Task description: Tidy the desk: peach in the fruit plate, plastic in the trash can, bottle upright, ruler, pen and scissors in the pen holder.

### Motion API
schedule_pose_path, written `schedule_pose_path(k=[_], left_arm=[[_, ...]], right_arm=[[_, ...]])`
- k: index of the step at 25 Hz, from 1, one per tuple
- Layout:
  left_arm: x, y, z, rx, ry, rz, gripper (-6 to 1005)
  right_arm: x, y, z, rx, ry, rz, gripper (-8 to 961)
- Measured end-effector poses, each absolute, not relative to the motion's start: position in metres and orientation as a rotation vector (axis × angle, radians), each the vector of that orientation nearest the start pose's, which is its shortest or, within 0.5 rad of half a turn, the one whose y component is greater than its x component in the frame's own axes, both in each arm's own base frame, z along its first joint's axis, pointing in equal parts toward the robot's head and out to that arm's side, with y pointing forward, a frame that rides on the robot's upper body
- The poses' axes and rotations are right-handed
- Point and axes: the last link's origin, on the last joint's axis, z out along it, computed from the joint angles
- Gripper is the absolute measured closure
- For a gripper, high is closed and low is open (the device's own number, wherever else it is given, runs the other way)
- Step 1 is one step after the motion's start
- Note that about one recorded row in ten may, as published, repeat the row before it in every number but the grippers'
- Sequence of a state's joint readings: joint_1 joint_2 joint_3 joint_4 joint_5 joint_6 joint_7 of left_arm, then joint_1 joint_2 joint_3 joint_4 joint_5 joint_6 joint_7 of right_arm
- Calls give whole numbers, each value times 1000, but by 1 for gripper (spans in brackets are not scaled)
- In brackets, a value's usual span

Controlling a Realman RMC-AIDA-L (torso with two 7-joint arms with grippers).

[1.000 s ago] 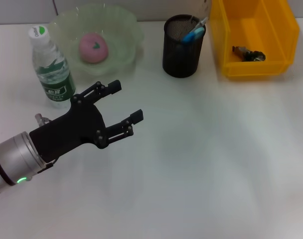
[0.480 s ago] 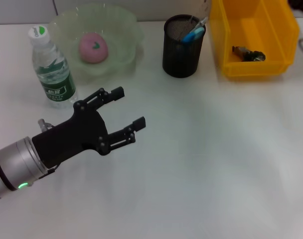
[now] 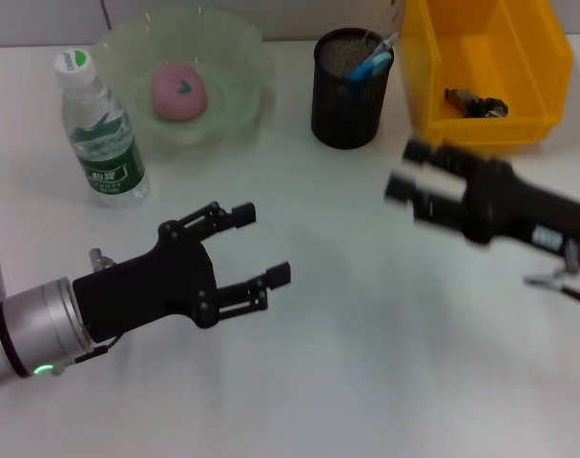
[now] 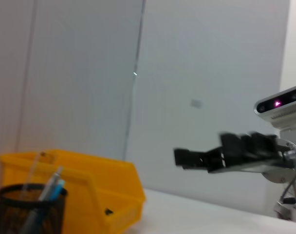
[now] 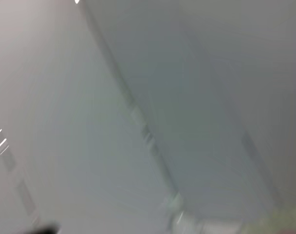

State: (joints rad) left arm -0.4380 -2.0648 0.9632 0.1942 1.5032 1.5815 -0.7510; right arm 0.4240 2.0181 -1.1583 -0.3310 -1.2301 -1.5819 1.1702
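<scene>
Now both grippers, left (image 3: pixel 255 245) and right (image 3: pixel 402 171), hover over the surface (image 3: pixel 366 334) with jaws spread, holding nothing.

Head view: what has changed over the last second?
The right tool has come into view from the right, open and empty, near the yellow bin. The left tool, open, drifted right and nearer. Bottle, peach and pen holder stayed put.

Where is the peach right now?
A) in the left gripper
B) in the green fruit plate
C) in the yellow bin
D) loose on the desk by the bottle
B: the pink peach sits inside the fruit plate, and the left gripper hovers open and empty over the desk.
</scene>
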Motion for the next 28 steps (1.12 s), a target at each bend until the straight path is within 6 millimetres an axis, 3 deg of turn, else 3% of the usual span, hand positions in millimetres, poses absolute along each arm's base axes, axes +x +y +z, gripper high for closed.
schedule_pose_path(k=[7, 10, 18, 28], left_arm=[[-275, 266, -54, -2733, -379, -954, 165], [-275, 268, -52, -2785, -423, -923, 164], [-277, 269, -48, -2866, -472, -855, 163], [-278, 273, -39, -2916, -442, -809, 163]], right_arm=[[281, 268, -30, -2757, 649, 1003, 193], [287, 261, -35, -2910, 531, 840, 193], [294, 269, -31, -2928, 388, 713, 194], [295, 279, -28, -2917, 345, 657, 194]])
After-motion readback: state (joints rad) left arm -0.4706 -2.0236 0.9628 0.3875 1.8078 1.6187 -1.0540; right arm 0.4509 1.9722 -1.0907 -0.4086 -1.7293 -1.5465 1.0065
